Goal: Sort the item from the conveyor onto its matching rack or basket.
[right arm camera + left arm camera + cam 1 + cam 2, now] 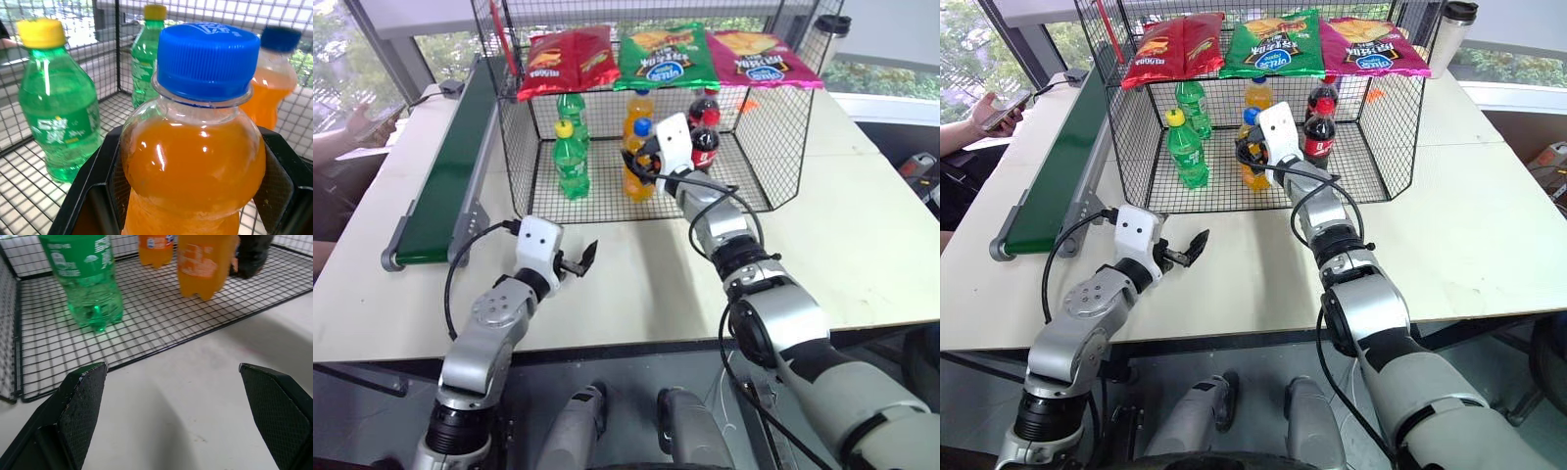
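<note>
- Three snack bags lie side by side on a wire shelf: red (568, 59), green (666, 54), magenta (766, 57).
- Two green soda bottles (572, 162) stand upright.
- Dark cola bottles (704, 132) stand upright.
- Tumbler (1453, 34) stands on white table (862, 235).

This looks like a robotics test lab dressed as a small shop. A pale surface (862, 245) carries a short conveyor (445, 181) on the left and a black wire-mesh cage (759, 147) at the far middle, stocked with soda bottles (571, 162) and topped by crisp bags (666, 54). Large windows (372, 49) with greenery outside run along the far side, and a person's hand (989, 113) holds a phone at the far left.
</note>
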Motion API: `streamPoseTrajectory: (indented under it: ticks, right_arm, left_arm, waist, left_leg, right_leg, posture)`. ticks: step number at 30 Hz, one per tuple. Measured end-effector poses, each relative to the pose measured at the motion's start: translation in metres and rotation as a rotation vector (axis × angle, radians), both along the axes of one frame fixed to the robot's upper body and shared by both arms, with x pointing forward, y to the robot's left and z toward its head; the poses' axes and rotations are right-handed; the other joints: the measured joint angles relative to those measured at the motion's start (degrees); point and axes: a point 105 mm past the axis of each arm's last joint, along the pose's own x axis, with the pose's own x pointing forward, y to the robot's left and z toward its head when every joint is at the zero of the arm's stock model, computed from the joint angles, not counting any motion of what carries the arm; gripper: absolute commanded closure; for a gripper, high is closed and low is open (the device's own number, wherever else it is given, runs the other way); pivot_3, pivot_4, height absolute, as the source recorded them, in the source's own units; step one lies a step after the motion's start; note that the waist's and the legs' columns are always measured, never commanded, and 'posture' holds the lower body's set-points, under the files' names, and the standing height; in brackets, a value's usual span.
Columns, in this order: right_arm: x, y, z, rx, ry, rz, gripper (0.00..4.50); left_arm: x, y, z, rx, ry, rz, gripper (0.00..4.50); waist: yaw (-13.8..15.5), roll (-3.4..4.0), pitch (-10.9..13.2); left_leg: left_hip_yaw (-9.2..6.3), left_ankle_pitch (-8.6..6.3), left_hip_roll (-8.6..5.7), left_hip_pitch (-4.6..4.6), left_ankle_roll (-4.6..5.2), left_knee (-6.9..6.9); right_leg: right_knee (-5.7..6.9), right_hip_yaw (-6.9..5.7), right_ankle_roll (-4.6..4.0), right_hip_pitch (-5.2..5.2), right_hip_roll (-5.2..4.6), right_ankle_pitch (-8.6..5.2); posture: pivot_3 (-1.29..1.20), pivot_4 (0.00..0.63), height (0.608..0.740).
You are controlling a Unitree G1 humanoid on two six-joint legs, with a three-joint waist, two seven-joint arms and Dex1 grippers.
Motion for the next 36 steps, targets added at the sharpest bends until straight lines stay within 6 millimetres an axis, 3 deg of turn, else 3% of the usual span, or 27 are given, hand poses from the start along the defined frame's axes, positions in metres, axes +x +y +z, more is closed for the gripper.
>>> streamPoseTrajectory:
  ticks: [5, 6, 7, 8, 21, 26, 31, 36]
  right_arm:
    - [0.003, -0.004, -0.003, 0.002, 0.003, -0.025, 1.89]
    - [0.003, -0.004, -0.004, -0.002, 0.001, -0.026, 0.88]
    - [0.003, -0.005, -0.004, -0.002, 0.002, -0.028, 0.59]
    - [0.003, -0.006, -0.003, 0.003, -0.007, -0.030, 0.03]
    - [0.001, -0.001, 0.022, 0.018, -0.078, 0.016, 0.03]
    - [-0.008, -0.012, 0.035, -0.004, -0.122, 0.062, 0.03]
    - [-0.025, -0.035, 0.022, -0.104, -0.095, 0.096, 0.03]
    - [-0.067, -0.052, -0.012, -0.260, 0.012, 0.249, 0.03]
  left_arm:
    - [0.001, 0.007, 0.002, 0.015, -0.008, 0.030, 0.01]
    - [0.002, 0.008, 0.001, 0.016, -0.008, 0.032, 0.00]
    - [0.002, 0.008, 0.001, 0.018, -0.008, 0.034, 0.00]
    - [0.003, 0.009, 0.000, 0.019, -0.005, 0.037, 0.00]
    - [0.007, 0.015, -0.001, 0.020, -0.007, 0.057, 0.00]
    - [0.009, 0.015, -0.001, 0.015, -0.008, 0.063, 0.00]
    - [0.011, 0.015, 0.001, 0.008, -0.020, 0.058, 0.00]
    - [0.007, 0.017, 0.002, 0.017, -0.020, -0.013, 0.00]
  waist:
    - [0.03, 0.00, 0.00]
    - [0.03, 0.00, 0.00]
    - [0.04, 0.00, 0.00]
    - [0.03, 0.01, 0.00]
    - [0.02, 0.02, -0.01]
    - [0.23, 0.01, -0.01]
    - [0.33, 0.01, -0.01]
    - [0.29, 0.01, -0.02]
  left_leg:
    - [0.01, 0.01, 0.00, 0.00, -0.01, 0.00]
    - [0.01, 0.01, 0.00, 0.01, -0.01, 0.00]
    - [0.00, 0.01, 0.00, 0.01, -0.01, 0.00]
    - [0.00, 0.01, 0.00, 0.01, -0.02, 0.00]
    - [0.00, 0.01, 0.01, 0.09, -0.03, -0.01]
    - [0.01, 0.01, 0.00, 0.09, -0.03, 0.00]
    - [0.01, 0.01, 0.01, 0.09, -0.03, 0.00]
    - [0.05, -0.01, 0.01, 0.09, -0.03, 0.00]
  right_leg:
    - [0.00, 0.02, 0.00, 0.00, 0.01, 0.00]
    - [0.00, 0.03, 0.00, 0.00, 0.01, 0.00]
    - [0.00, 0.03, 0.00, 0.00, 0.02, 0.00]
    - [0.00, 0.03, 0.00, 0.00, 0.02, 0.00]
    - [0.01, 0.05, -0.02, 0.06, 0.03, 0.01]
    - [0.01, 0.05, -0.02, 0.08, 0.02, 0.00]
    - [0.01, 0.06, -0.02, 0.07, 0.00, 0.00]
    - [-0.01, 0.06, -0.09, 0.08, -0.05, -0.05]
  posture:
    - [0.00, 0.150, 0.739]
    - [0.00, 0.150, 0.739]
    - [0.00, 0.150, 0.739]
    - [0.00, 0.150, 0.739]
    - [0.00, 0.150, 0.739]
    - [0.00, 0.150, 0.739]
    - [0.00, 0.150, 0.739]
    - [0.00, 0.150, 0.739]
